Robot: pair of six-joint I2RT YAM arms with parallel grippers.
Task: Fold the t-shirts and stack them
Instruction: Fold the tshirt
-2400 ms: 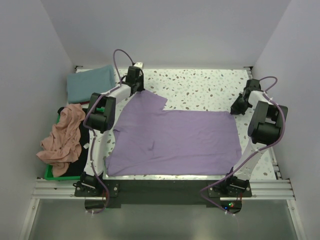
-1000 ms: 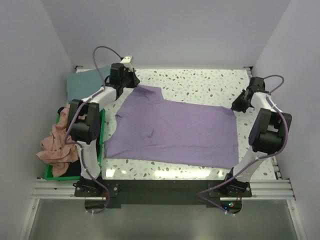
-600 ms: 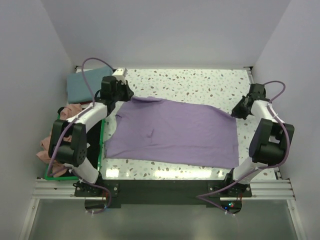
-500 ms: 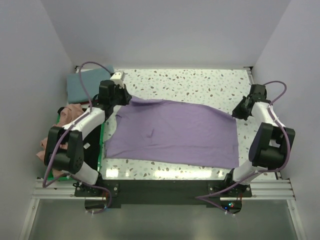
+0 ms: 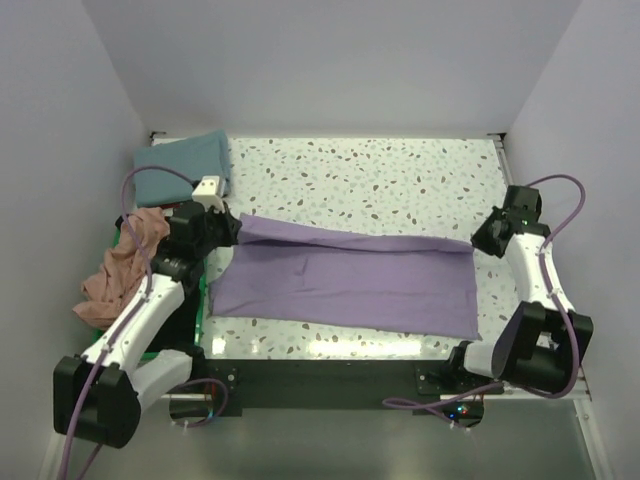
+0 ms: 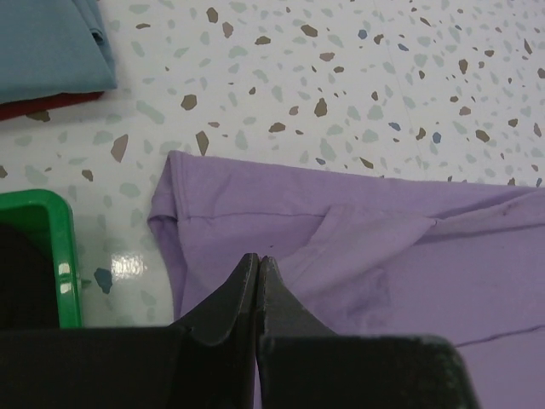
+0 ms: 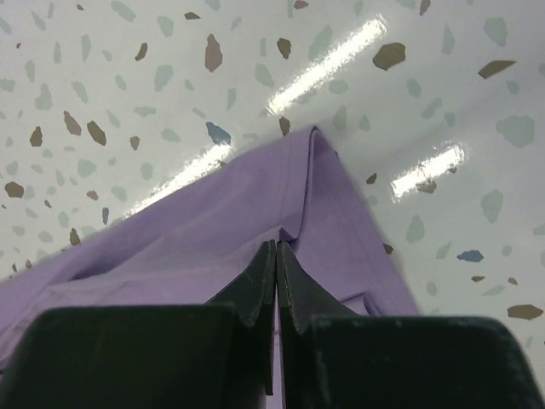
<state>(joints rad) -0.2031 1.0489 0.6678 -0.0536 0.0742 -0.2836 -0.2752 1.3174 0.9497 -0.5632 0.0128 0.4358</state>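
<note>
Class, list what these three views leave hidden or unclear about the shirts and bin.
Left wrist view: green bin cut by the frame edge, dark contents unidentifiable.
Left wrist view: red sliver under the teal shirt, mostly covered.
Both wrist views: left gripper and right gripper hide the lavender shirt edge they pinch.

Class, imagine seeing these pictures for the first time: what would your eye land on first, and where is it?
A lavender t-shirt fills the middle of the speckled table, its far edge folded over, with the left jaws and right jaws shut on the fold's two ends. At the left a salmon t-shirt spills from a green bin, a folded teal t-shirt beyond it.
</note>
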